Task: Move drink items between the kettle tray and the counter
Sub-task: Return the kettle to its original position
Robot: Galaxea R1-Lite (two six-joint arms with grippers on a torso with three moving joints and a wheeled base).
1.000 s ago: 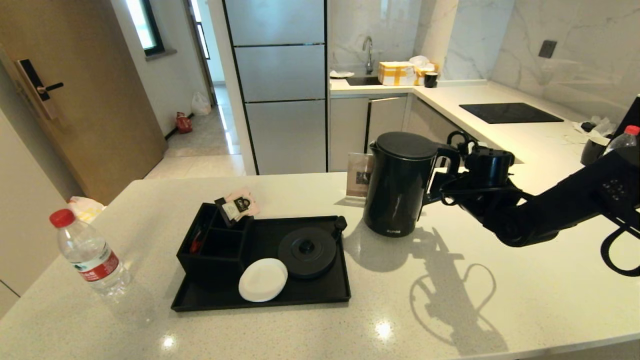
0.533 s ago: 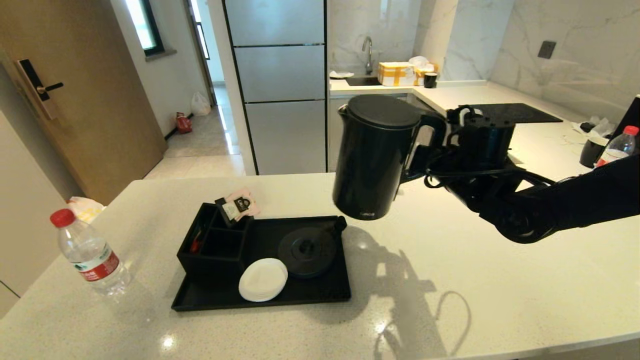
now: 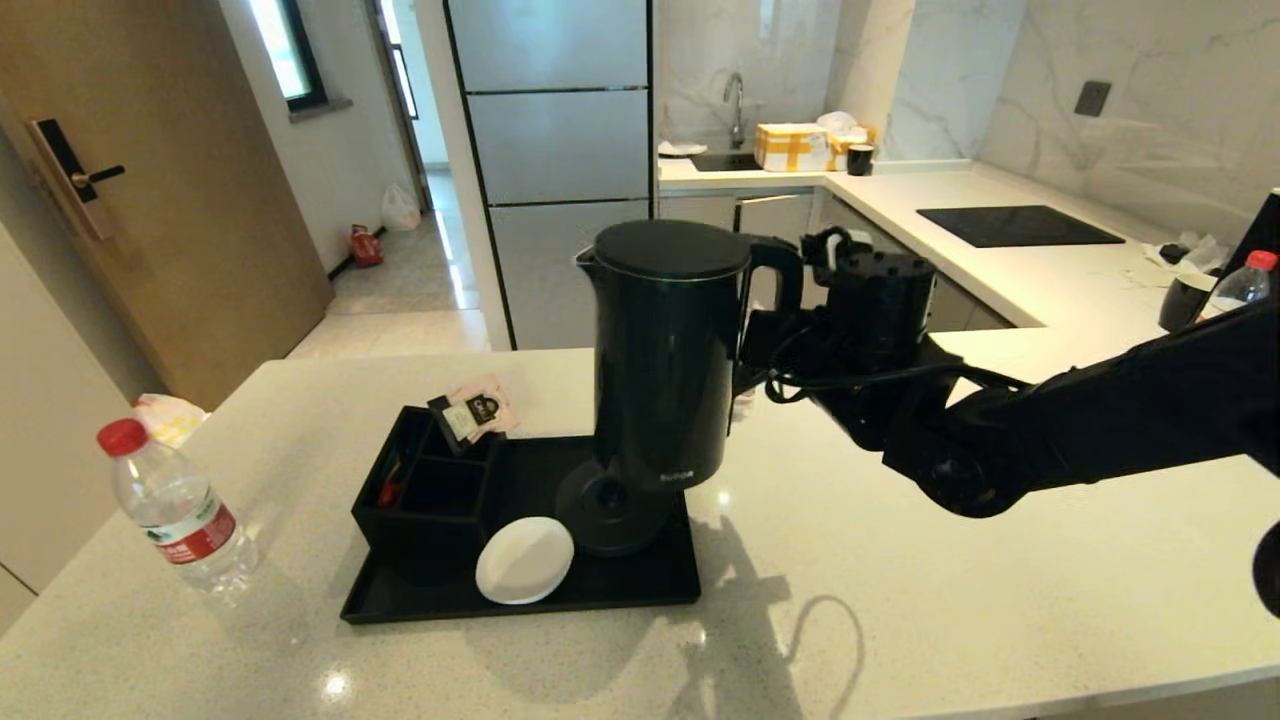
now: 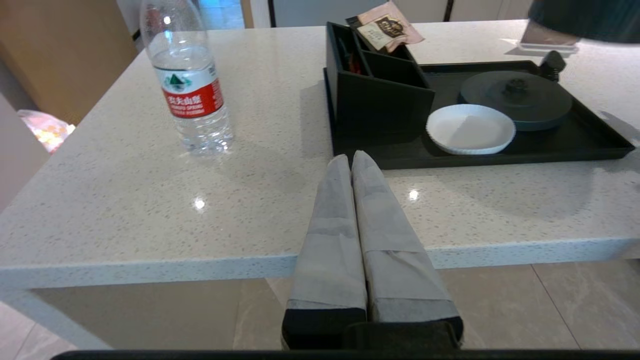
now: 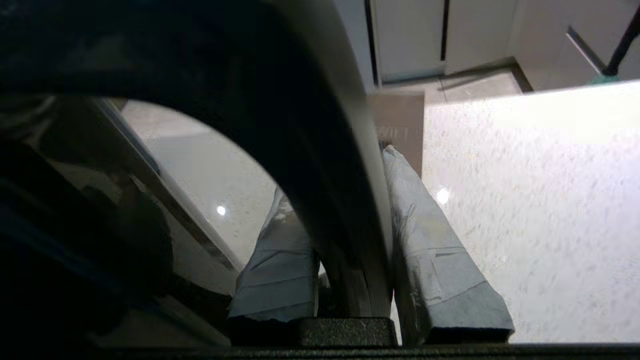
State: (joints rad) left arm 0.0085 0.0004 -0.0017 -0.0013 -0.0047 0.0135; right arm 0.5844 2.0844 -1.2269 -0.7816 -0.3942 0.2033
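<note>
While gripped by right gripper (image 5: 345, 235), kettle (image 3: 665, 350) above tray (image 3: 640, 590).

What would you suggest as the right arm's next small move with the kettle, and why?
Probably lower it while moving it a little further left. The right claw grips the kettle by its handle, and the kettle hangs upright above and a little right of the round base on the tray, seemingly not yet seated.

My right arm reaches in from the right, wrist level, right tool (image 5: 350, 240) clamped on the kettle (image 3: 665, 360) handle. My left tool (image 4: 352, 165) sits low by the counter (image 4: 150, 200) edge, fingers pressed together.
</note>
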